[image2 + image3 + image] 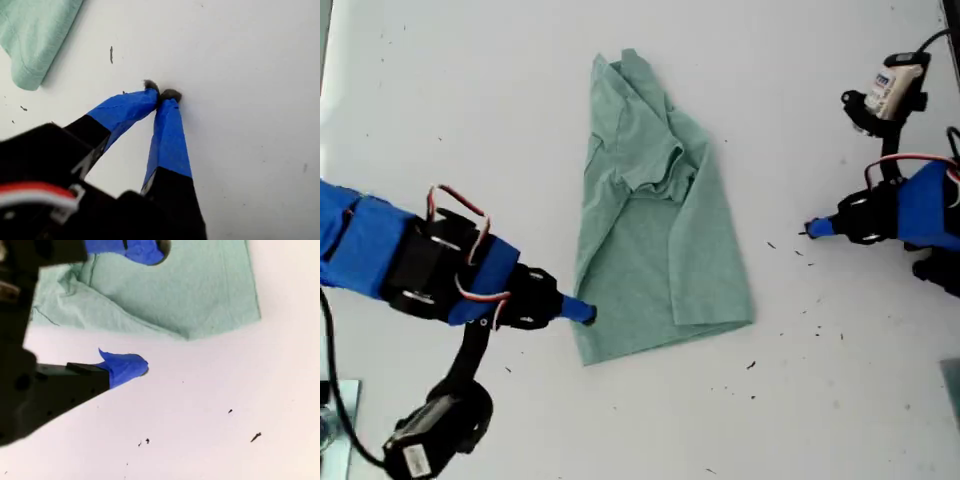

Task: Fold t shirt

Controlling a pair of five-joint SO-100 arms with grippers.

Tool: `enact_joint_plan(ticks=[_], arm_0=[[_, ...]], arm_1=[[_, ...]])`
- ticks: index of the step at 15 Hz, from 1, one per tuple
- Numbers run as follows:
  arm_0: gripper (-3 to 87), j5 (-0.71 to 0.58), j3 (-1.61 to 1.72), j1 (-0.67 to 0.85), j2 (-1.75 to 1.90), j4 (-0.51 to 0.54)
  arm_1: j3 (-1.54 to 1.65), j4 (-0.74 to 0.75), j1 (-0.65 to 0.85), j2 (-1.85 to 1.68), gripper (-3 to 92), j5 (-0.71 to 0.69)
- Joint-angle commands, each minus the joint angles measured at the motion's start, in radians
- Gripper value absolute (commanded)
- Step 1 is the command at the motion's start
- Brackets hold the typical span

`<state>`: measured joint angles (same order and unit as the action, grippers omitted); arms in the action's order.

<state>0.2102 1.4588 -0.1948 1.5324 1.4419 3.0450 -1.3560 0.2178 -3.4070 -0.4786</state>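
You have a white table (470, 100) filling the exterior view, and the t shirt (660, 250) lies near its middle, folded lengthwise into a long, narrow shape. The hem end is toward the bottom of the exterior view. The bunched upper end, with a sleeve folded over it, is toward the top.

My second gripper (582, 312) comes in from the exterior view's left and sits at the lower corner of the t shirt on that side. In the second wrist view you can see my second gripper (145, 307) with its jaws spread wide. One blue-taped finger (145, 250) is over the cloth (190, 290) and the other is over bare table just beside the side edge. It holds nothing.

My first gripper (815, 228) is at the exterior view's right, well apart from the t shirt. The first wrist view shows my first gripper (162, 94) with its taped fingertips pressed together on bare table. Nothing is between them, and only a corner of the t shirt (35, 35) shows nearby.

Small dark specks (752, 365) dot the table below the hem.
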Motion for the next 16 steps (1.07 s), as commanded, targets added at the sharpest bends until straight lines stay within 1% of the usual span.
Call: enact_joint_plan(ticks=[1,3,5,6,7,8,9,11,12,13,14,15,16], arm_0=[[29.4,0.003,0.137,0.043,0.012,-0.164],[26.5,-0.008,0.29,0.055,-0.008,-0.353],[21.7,-0.017,0.279,0.052,-0.087,-0.411],[16.1,-0.023,0.279,0.052,-0.106,-0.431],[6.1,-0.026,0.279,0.052,-0.107,-0.436],[-0.2,-0.035,0.279,0.054,-0.094,-0.431],[-0.2,-0.021,0.278,0.061,-0.037,-0.371],[-0.2,0.005,0.285,0.103,0.181,-0.175],[-0.2,0.003,0.287,0.13,0.293,-0.1],[-0.2,-0.011,0.291,0.164,0.37,-0.055],[-0.2,-0.031,0.29,0.186,0.399,-0.049],[-0.2,-0.046,0.255,0.184,0.38,-0.066],[-0.2,-0.066,0.195,0.169,0.313,-0.104]], arm_1=[[0.031,-0.002,-0.002,-0.018,2.5,-0.003],[0.031,-0.002,-0.006,-0.023,2.5,-0.008],[0.031,-0.002,-0.006,-0.025,2.5,-0.008],[0.032,-0.002,-0.008,-0.025,2.5,-0.008],[0.032,-0.003,-0.008,-0.028,2.5,-0.006],[0.032,-0.006,-0.009,-0.031,2.5,-0.005],[0.034,-0.008,-0.009,-0.034,2.5,-0.003],[0.034,-0.014,-0.011,-0.044,2.5,-0.002],[0.035,-0.015,-0.011,-0.049,2.5,-0.002],[0.035,-0.017,-0.011,-0.052,2.5,-0.002],[0.035,-0.018,-0.011,-0.055,2.5,-0.002],[0.037,-0.02,-0.011,-0.057,2.5,0.0],[0.037,-0.021,-0.011,-0.058,2.5,0.002]])
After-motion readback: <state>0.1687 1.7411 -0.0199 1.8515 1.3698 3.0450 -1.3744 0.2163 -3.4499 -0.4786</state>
